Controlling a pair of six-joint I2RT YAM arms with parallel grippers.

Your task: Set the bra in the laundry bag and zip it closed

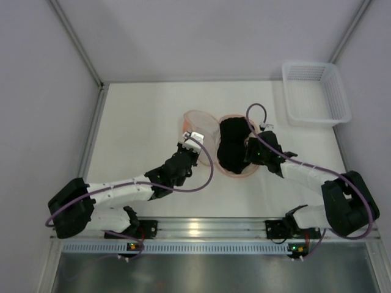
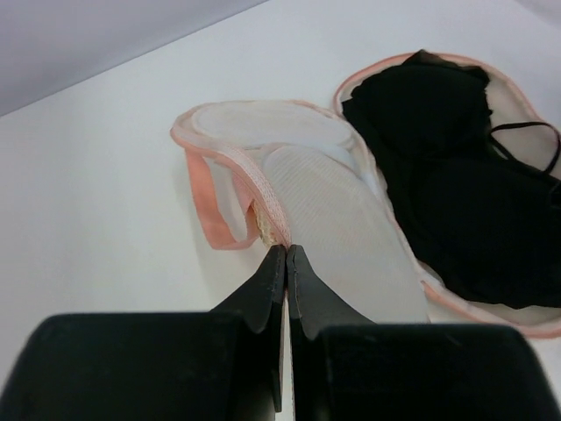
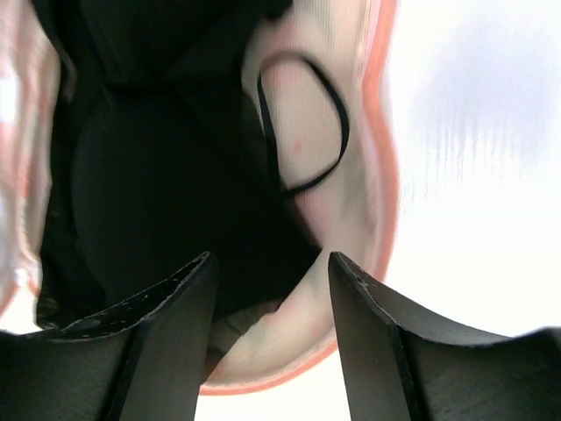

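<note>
Black bra (image 1: 232,146) fills the right half of the open laundry bag (image 1: 194,116), which lies in the middle of the table (image 1: 134,134) in the top view. At my left wrist, my left gripper (image 2: 286,254) is pinched tight on the bag's pink rim. At my right wrist, my right gripper (image 3: 272,260) hangs spread just above the bra.

Top cam: fixed high, behind arm bases, looking down on whole table (image 1: 140,116); far off. Left wrist cam: low, close, facing fwd past left gripper (image 2: 286,253), pinched on laundry bag (image 2: 333,210) rim. Right wrist cam: v. close, looking down thru spread right gripper (image 3: 272,267) onto bra (image 3: 149,175). Shared by all 3: bag w/ black bra inside.
</note>
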